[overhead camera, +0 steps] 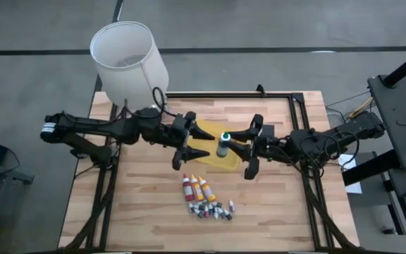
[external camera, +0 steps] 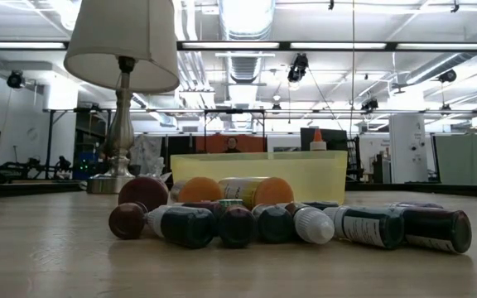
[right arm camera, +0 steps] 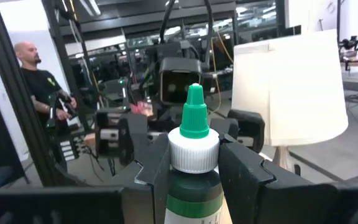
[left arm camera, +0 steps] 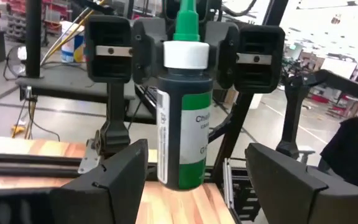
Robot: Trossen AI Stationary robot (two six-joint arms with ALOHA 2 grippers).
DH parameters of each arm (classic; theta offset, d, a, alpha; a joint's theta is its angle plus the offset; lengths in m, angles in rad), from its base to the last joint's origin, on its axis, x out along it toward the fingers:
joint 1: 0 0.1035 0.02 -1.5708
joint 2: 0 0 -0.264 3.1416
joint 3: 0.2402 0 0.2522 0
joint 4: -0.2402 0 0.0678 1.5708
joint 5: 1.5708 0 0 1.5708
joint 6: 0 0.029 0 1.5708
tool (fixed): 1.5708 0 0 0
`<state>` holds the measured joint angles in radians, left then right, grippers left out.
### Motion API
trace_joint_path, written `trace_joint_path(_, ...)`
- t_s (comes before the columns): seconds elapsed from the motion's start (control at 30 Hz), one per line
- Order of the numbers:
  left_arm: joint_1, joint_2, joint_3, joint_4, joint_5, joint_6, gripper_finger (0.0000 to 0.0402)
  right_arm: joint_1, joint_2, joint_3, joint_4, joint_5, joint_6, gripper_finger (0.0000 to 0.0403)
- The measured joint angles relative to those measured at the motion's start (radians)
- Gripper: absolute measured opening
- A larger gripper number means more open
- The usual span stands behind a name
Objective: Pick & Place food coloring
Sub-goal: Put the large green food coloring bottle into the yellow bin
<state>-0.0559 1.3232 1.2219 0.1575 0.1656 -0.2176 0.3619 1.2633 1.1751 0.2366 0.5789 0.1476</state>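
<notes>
**Green bottle held over tray, left tool spread**

Surface (overhead camera: 139,204): wood slats, black frame. Lamp (overhead camera: 129,60) at the far left corner, white shade, well clear of the work. Yellow tray (overhead camera: 204,150) mid-surface, between the two arms.

Right tool (overhead camera: 247,148) is clamped on the green bottle (overhead camera: 223,144), fingers on both sides of the white collar; the bottle stands upright over the tray. Cannot tell if its base touches the tray floor. Left tool (overhead camera: 188,140) faces it from the other side, fingers wide apart, nothing held; in the left wrist view the bottle sits between those fingers without contact.

Rest of the food coloring: red, orange and yellow bottles (overhead camera: 197,188) lie side by side on the surface near the tray's front edge, with the small vials (overhead camera: 211,209) in a loose cluster just in front of them. In the low view another bottle tip (external camera: 317,141) shows above the tray wall.

Handling, judged: bottles are light, stiff plastic with slick labels, round, so they roll when lying. Best hold is across the body below the cap, not on the tapered tip. Vials are tiny and packed touching, so a grab likely nudges neighbours.

In the way: the two tools are close together over the tray; tray walls limit a low approach. A person stands in the room beyond, off the surface.
</notes>
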Motion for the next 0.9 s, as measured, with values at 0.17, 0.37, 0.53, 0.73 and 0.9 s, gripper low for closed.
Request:
trace_joint_path(0.17, 0.000, 0.040, 0.039, -0.003, 0.000, 0.012, 0.0243, -0.004, 0.000, 0.002, 0.000, 0.000, 0.001, 0.0105)
trace_joint_path(0.37, 0.000, 0.088, 0.076, -0.002, 0.000, 0.013, 0.0243, -0.011, 0.001, -0.005, -0.001, 0.002, 0.025, 0.0105)
trace_joint_path(0.53, 0.000, 0.124, 0.102, 0.000, -0.001, 0.011, 0.0243, -0.013, 0.001, -0.005, -0.001, 0.003, 0.025, 0.0105)
trace_joint_path(0.73, 0.000, 0.159, 0.137, -0.003, 0.000, 0.007, 0.0243, -0.017, 0.002, -0.007, -0.001, 0.004, 0.028, 0.0105)
trace_joint_path(0.9, 0.000, 0.176, 0.157, -0.001, 0.001, 0.010, 0.0243, -0.017, 0.002, -0.008, -0.001, 0.005, 0.028, 0.0105)
